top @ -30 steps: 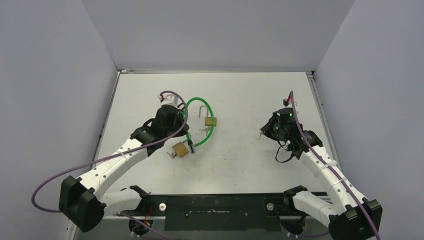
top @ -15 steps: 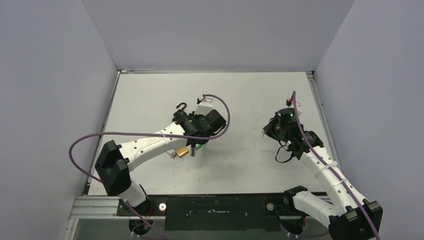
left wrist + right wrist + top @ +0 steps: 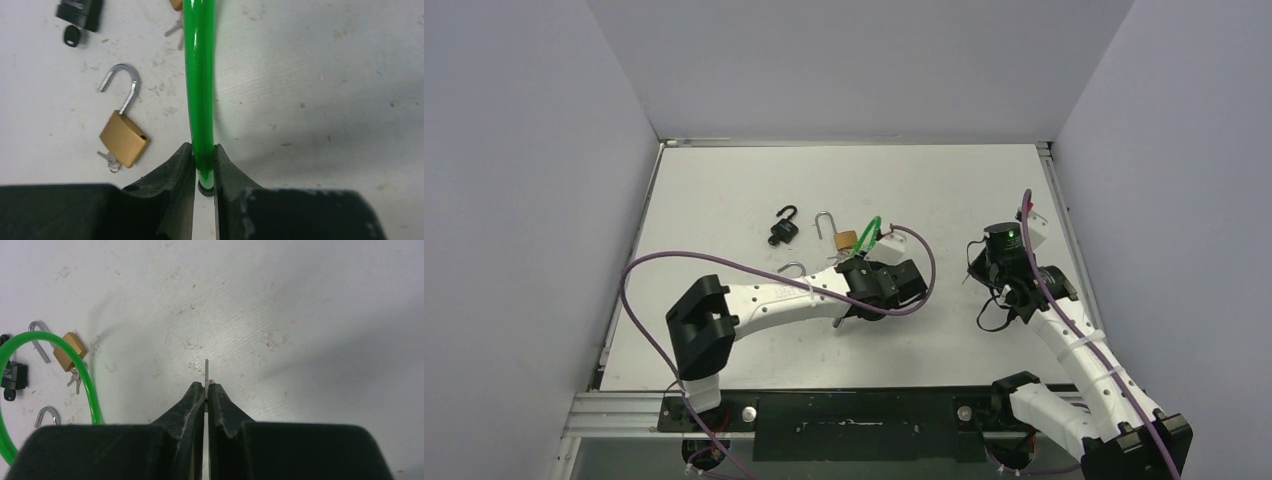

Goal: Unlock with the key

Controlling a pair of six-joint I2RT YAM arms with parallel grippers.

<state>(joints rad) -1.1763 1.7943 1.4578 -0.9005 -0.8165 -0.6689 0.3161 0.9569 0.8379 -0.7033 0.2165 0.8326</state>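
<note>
The left claw [image 3: 204, 167] is nearly shut, its 2 fingers pinching a green cable [image 3: 199, 75] close to one end. From the grip the cable runs straight away over the table [image 3: 724, 200], toward the far locks. Just to the left of the fingers in the wrist view lies a brass padlock [image 3: 123, 138] with its steel shackle swung open and small keys [image 3: 111, 159] hanging from its base. Farther off, beside the cable's curve, is a second brass padlock [image 3: 845, 240], also open. Left of that sits a black padlock [image 3: 784, 231], its shackle raised too.

Over on the right side of the table, well apart from the locks, the right claw [image 3: 206, 390] is closed on a key [image 3: 206, 375]. The key is seen edge-on as a thin sliver poking out past the fingertips and pointing down at bare tabletop. I cannot tell whether its tip touches the surface. From that wrist camera the cable's loop and the padlocks show at the far left.
</note>
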